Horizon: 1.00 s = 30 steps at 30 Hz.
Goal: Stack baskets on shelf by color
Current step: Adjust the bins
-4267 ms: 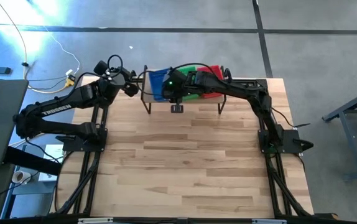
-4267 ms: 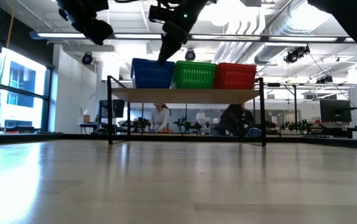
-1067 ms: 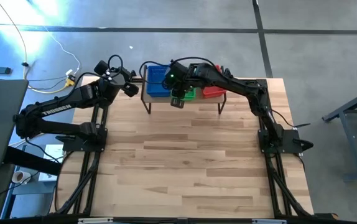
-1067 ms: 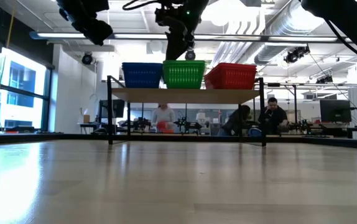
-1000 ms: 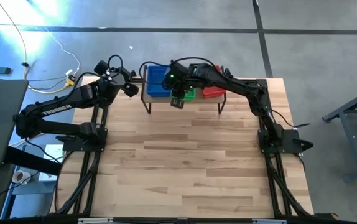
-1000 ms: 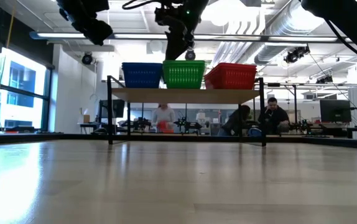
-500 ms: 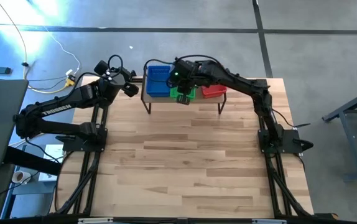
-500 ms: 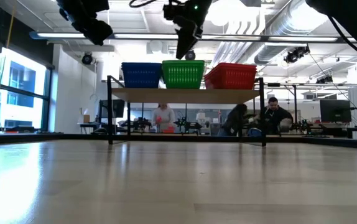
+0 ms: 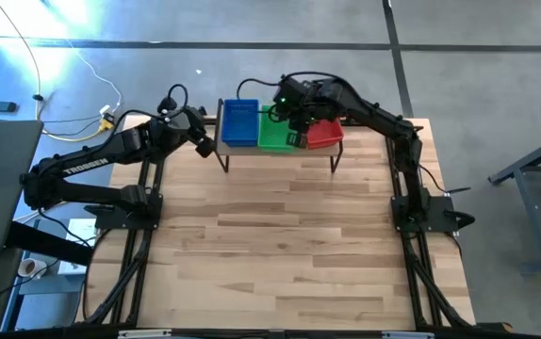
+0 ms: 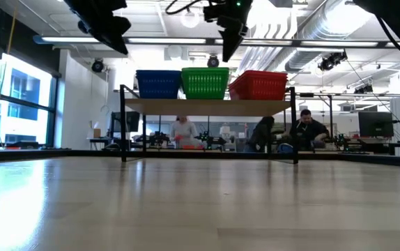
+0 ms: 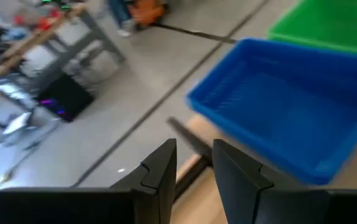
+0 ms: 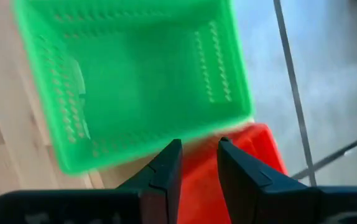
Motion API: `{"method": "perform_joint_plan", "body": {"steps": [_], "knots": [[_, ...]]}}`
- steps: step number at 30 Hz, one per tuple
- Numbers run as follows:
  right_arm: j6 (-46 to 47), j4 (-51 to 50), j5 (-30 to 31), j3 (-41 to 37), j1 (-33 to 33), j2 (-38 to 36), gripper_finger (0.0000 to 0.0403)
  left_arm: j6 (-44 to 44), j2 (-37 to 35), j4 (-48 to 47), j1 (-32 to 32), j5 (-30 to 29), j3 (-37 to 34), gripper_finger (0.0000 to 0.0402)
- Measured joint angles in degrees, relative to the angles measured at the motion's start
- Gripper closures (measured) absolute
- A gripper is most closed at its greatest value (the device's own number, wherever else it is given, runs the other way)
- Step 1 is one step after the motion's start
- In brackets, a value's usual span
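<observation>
On the shelf [image 10: 207,106] at the table's far edge stand a blue basket [image 9: 240,123], a green basket [image 9: 274,132] and a red basket [image 9: 323,135] side by side; the red one sits turned a little askew. My right gripper [image 10: 226,57] is part open and hangs above the gap between the green basket [image 12: 135,81] and the red basket [image 12: 228,162], touching neither. My left gripper [image 9: 206,143] is part open and hovers off the shelf's left end, beside the blue basket [image 11: 284,106].
The shelf's black legs [image 10: 122,125] stand on the wooden tabletop [image 9: 280,245], which stretches bare toward the near edge. People sit at benches in the room behind the shelf [image 10: 304,132].
My right gripper has risen and gone toward the table's right, from above the blue and green baskets to above the gap between green and red. My left gripper has come a little closer to the shelf's left end. The blue and green baskets have shifted left along the shelf.
</observation>
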Motion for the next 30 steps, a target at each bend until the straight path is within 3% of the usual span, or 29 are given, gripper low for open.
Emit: {"method": "perform_joint_plan", "body": {"steps": [7, 17, 23, 30], "knots": [[3.2, -4.6, 0.4, 0.0, -3.0, -1.4, 0.0316, -1.2, 0.0, -0.2, -0.4, 8.7, 0.0, 0.0308], [6.8, -7.8, 2.6, -4.0, -4.5, -8.1, 0.0316, -3.1, 0.0, -2.0, -0.4, 10.0, 0.0, 0.0308], [7.3, -2.9, 3.3, -14.7, -5.8, -16.5, 0.0316, -3.3, 0.0, -2.0, -0.4, 10.1, 0.0, 0.0308], [9.5, 10.9, 3.6, -36.2, -8.8, -30.3, 0.0316, -4.6, 0.0, -2.1, -0.4, 10.7, 0.0, 0.0308]]}}
